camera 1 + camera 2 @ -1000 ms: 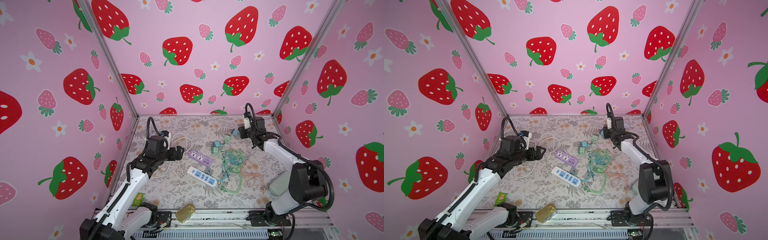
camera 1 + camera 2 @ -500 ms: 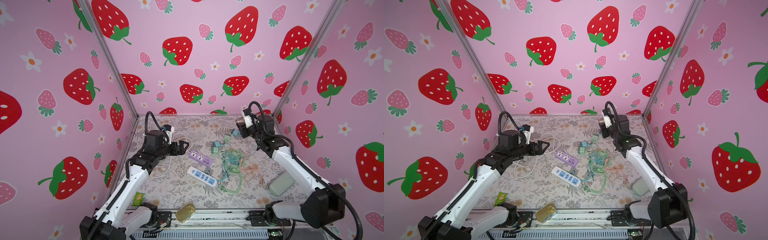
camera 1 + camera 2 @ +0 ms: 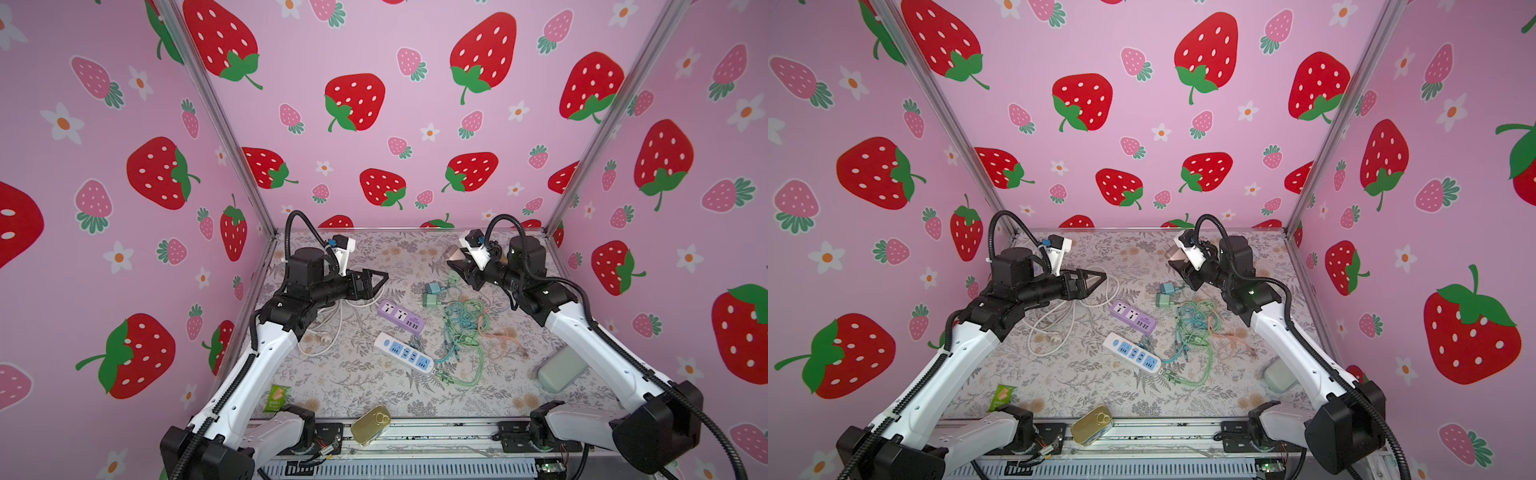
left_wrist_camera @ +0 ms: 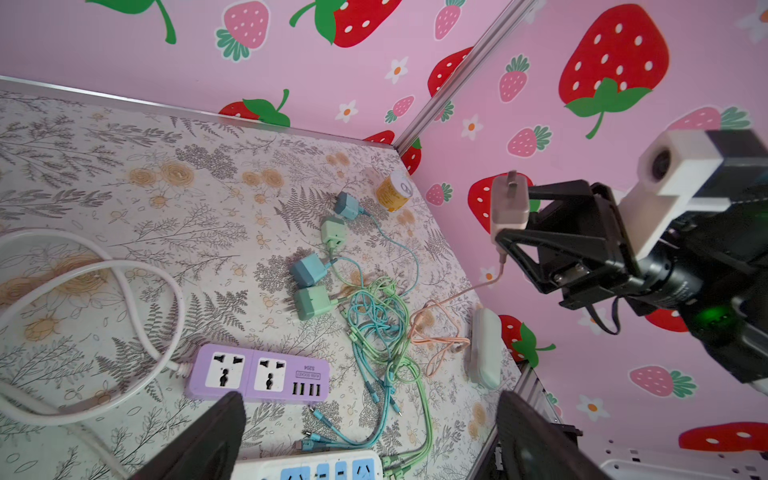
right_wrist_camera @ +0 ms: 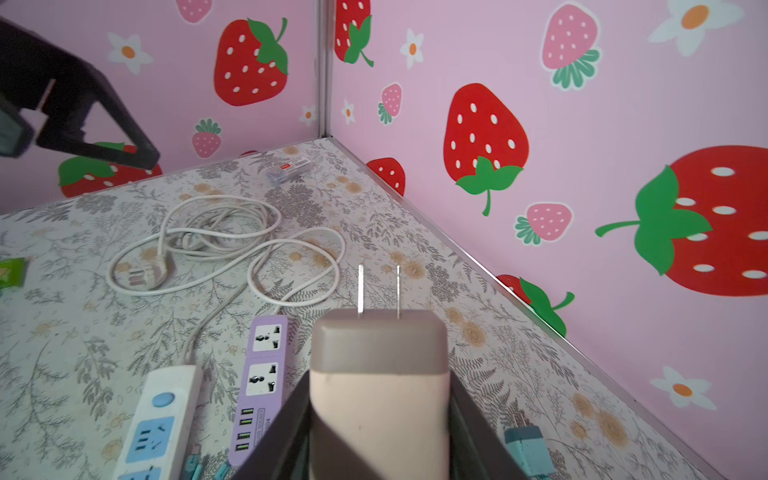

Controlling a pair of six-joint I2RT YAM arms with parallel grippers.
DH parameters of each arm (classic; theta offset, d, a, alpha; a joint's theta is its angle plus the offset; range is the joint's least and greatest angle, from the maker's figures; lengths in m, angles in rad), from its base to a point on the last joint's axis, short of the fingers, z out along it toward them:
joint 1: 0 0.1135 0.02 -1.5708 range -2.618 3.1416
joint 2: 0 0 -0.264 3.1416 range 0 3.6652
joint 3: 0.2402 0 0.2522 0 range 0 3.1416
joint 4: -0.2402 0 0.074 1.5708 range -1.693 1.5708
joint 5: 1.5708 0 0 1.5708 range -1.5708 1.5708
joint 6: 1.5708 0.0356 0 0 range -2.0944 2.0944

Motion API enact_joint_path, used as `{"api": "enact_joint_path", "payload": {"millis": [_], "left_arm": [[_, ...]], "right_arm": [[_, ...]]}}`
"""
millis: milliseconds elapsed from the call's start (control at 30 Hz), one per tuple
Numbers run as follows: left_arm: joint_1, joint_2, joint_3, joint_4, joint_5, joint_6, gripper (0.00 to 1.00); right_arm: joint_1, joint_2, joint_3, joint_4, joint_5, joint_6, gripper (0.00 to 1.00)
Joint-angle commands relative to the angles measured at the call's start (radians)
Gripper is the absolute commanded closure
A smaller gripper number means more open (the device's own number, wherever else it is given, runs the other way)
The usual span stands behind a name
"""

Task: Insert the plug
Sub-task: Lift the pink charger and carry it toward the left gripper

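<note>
White-and-blue strip (image 3: 404, 352) lies nearest me, the purple strip (image 3: 401, 316) just beyond. At its ten o'clock my left claw (image 3: 382, 276) gapes wide, empty; at two o'clock my right claw (image 3: 456, 262) pinches the pink plug (image 3: 451, 252) aloft.

Plug (image 5: 379, 349) sits between the jaws of the right pincer (image 3: 454, 264), off the table, prongs leading. Ahead and below it we note the USB strip (image 3: 401, 317), with the button strip (image 3: 404, 354) beside that on its far side. Chargers (image 3: 432, 294) lie beneath the pincer. Left pincer (image 3: 380, 280) is opposite, apart, with the coiled cable (image 4: 180, 316) beneath it.
</note>
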State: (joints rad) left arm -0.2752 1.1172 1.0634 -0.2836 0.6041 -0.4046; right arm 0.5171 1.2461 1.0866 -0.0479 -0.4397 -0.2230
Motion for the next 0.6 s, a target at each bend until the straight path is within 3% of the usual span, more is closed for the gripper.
{"api": "enact_joint_path", "payload": {"millis": [0,567], "left_arm": [[-0.003,0.018,0.040,0.070,0.109,-0.041,0.04],[-0.057,0.094,0.065,0.145,0.311,-0.074,0.10]], "right_arm": [[0.026,-0.036,-0.025,0.057,-0.104,-0.076,0.73],[0.177,-0.006,-0.044,0.106,-0.133,-0.123,0.71]]}}
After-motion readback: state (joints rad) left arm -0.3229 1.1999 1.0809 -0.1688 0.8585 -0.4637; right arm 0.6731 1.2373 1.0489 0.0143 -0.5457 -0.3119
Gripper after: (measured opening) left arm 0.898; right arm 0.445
